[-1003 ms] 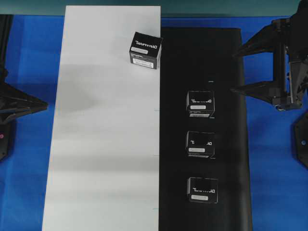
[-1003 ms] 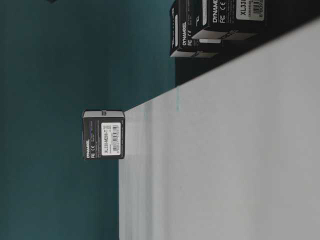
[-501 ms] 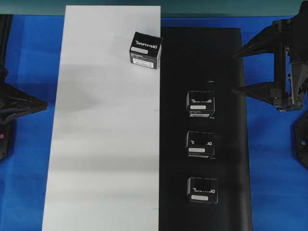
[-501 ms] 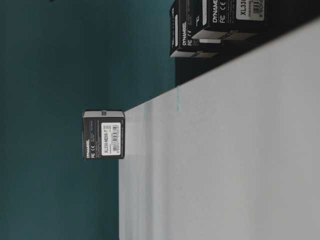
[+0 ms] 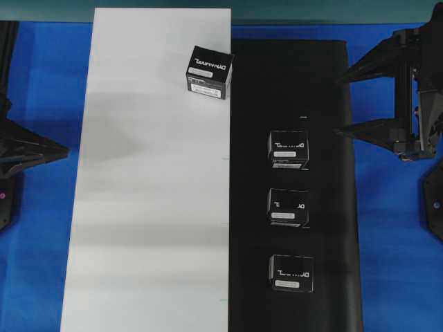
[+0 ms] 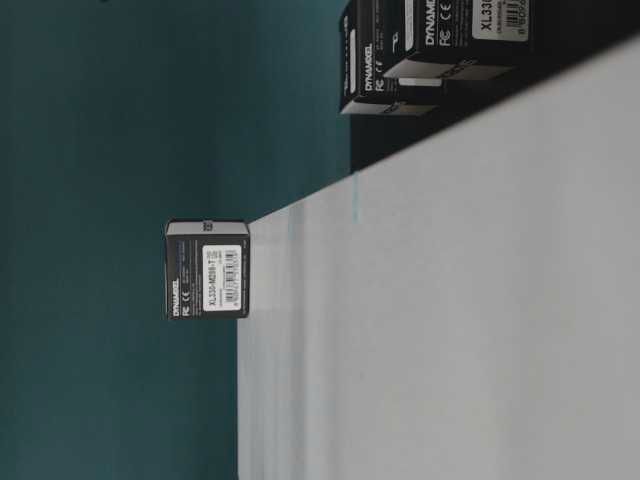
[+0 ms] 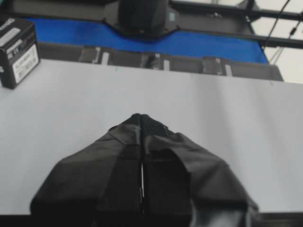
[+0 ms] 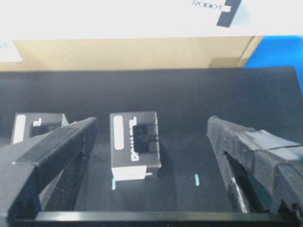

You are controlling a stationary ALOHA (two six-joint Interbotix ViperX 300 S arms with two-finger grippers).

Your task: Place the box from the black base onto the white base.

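On the far left, our left gripper [image 7: 141, 124] rests with its fingers clenched together on nothing, over the blue table cover left of the long plain white board [image 5: 149, 207]. One small black cardboard box [image 5: 210, 71] already sits near that board's far right edge. Right of it, the long matte black mat [image 5: 325, 207] carries three look-alike boxes in a row; we take the farthest of them [image 5: 288, 149] as the next to move. At the right edge, our right gripper [image 5: 345, 104] hangs with fingers released wide, empty, roughly level with that box. We judge the reach is yet to begin: next we must straddle the box, then close.
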